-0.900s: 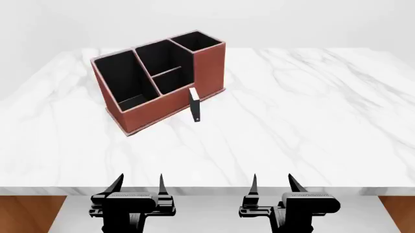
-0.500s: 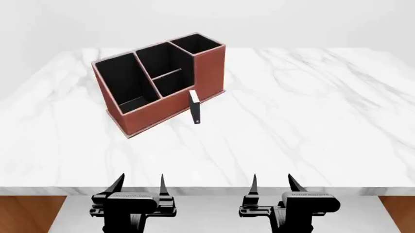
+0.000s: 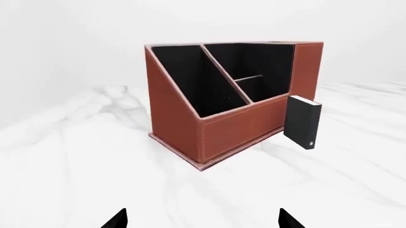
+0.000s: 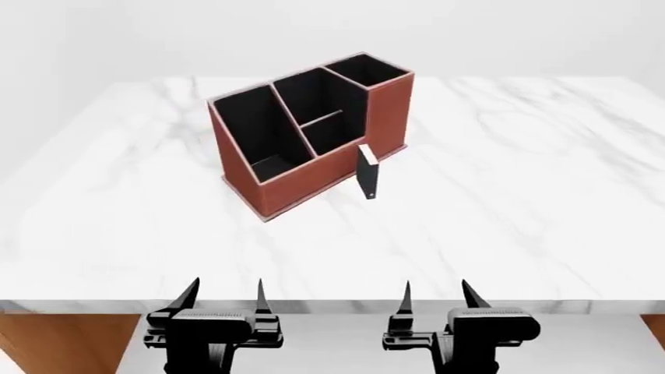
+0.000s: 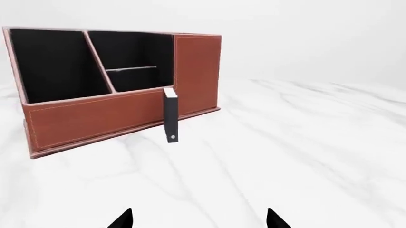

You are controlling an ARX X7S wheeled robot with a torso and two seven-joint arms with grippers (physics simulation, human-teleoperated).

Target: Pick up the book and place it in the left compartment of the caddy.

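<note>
The reddish-brown caddy stands on the white marble table, turned at an angle. Its left compartment is the wide black bay with a slanted rim. The small black book stands upright just in front of the caddy's right end. The book also shows in the left wrist view and the right wrist view. My left gripper and right gripper are open and empty, held at the table's near edge, well short of the book.
The caddy also has a divided middle bay and a tall square end bay. Brown floor shows below the table's front edge at the left.
The head view has shifted, so the caddy and book now sit further right in it. The grippers keep the same pose and stay open.
</note>
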